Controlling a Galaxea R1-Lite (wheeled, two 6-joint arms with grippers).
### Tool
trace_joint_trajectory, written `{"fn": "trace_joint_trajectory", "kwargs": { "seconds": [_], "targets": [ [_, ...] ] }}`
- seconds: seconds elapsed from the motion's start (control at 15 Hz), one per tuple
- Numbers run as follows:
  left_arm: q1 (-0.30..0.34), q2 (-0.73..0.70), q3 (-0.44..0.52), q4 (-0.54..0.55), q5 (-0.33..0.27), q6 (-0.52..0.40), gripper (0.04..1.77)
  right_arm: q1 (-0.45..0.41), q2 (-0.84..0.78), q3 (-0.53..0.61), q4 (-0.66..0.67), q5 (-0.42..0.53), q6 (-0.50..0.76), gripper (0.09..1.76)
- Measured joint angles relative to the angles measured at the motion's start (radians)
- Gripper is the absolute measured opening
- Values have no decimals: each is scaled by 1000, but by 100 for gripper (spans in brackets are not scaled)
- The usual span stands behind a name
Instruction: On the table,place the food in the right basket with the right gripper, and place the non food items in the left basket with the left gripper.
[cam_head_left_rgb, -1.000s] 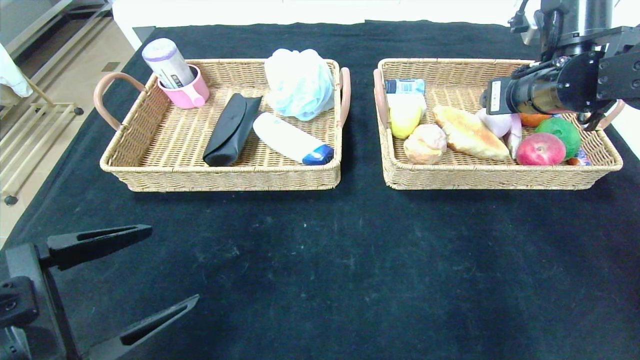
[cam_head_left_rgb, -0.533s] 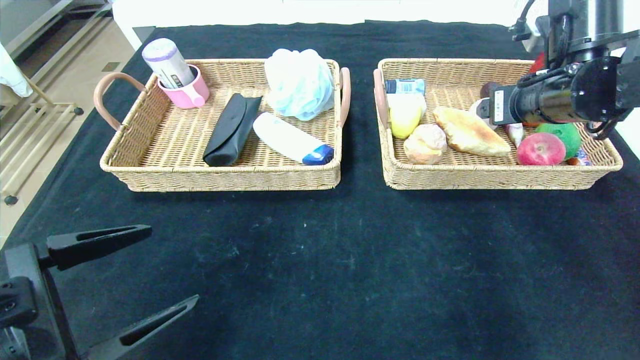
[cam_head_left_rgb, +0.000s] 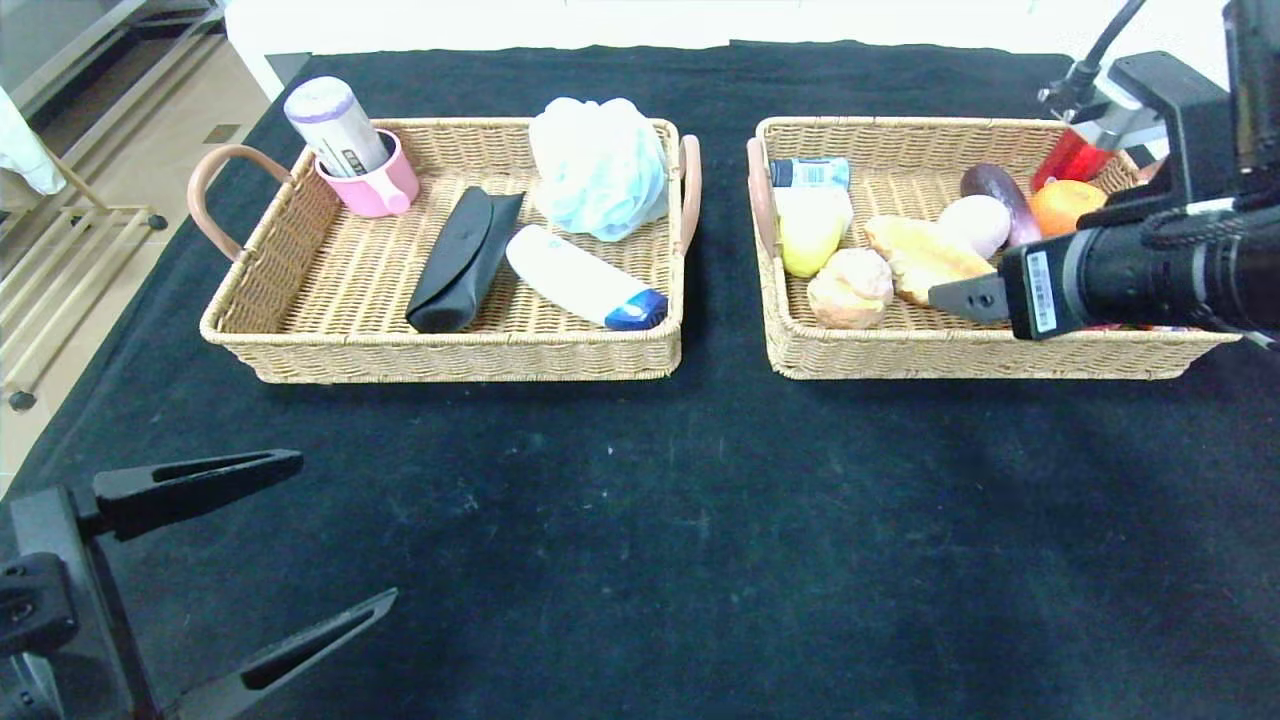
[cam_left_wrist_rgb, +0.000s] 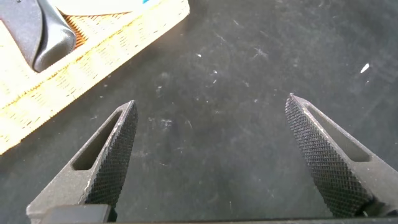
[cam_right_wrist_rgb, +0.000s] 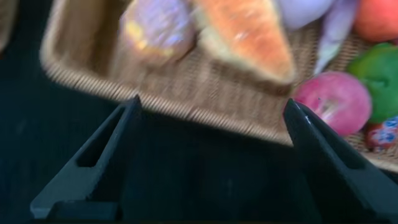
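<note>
The left basket (cam_head_left_rgb: 460, 355) holds a pink cup (cam_head_left_rgb: 372, 185) with a purple-white canister, a black case (cam_head_left_rgb: 455, 262), a white tube (cam_head_left_rgb: 580, 275) and a blue bath puff (cam_head_left_rgb: 598, 165). The right basket (cam_head_left_rgb: 900, 355) holds a lemon (cam_head_left_rgb: 808, 238), a bun (cam_head_left_rgb: 850, 287), bread (cam_head_left_rgb: 915, 255), an orange (cam_head_left_rgb: 1062, 205) and other food. My right gripper (cam_head_left_rgb: 950, 298) is open and empty, above the right basket's front edge; its wrist view (cam_right_wrist_rgb: 212, 102) shows bread (cam_right_wrist_rgb: 249, 34) and a red apple (cam_right_wrist_rgb: 339, 102) beyond the fingers. My left gripper (cam_head_left_rgb: 348, 527) is open and empty at the near left.
The black cloth (cam_head_left_rgb: 700, 520) in front of both baskets holds no loose items. The left wrist view shows my open left gripper (cam_left_wrist_rgb: 211, 99) over bare cloth, with the left basket's corner (cam_left_wrist_rgb: 93, 56) and the black case (cam_left_wrist_rgb: 43, 31) beyond. The right arm hides the right basket's near right part.
My right gripper has drawn back from over the right basket's far right to its front edge, uncovering the orange and eggplant. The left arm has not moved.
</note>
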Motion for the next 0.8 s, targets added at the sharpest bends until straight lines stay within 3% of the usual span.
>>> {"fn": "trace_joint_trajectory", "kwargs": {
  "seconds": [0.13, 0.47, 0.6, 0.8],
  "targets": [
    [3, -7, -5, -1, 14, 14, 172, 26, -90, 129, -29, 72, -44, 167],
    [8, -86, 1, 26, 147, 13, 172, 13, -288, 445, -225, 191, -89, 169],
    [8, -151, 7, 102, 212, 10, 172, -2, -371, 511, -244, 224, -96, 169],
    [8, -273, -31, 320, 291, 9, 172, -11, -509, 602, -248, 254, -100, 170]
  ]
}}
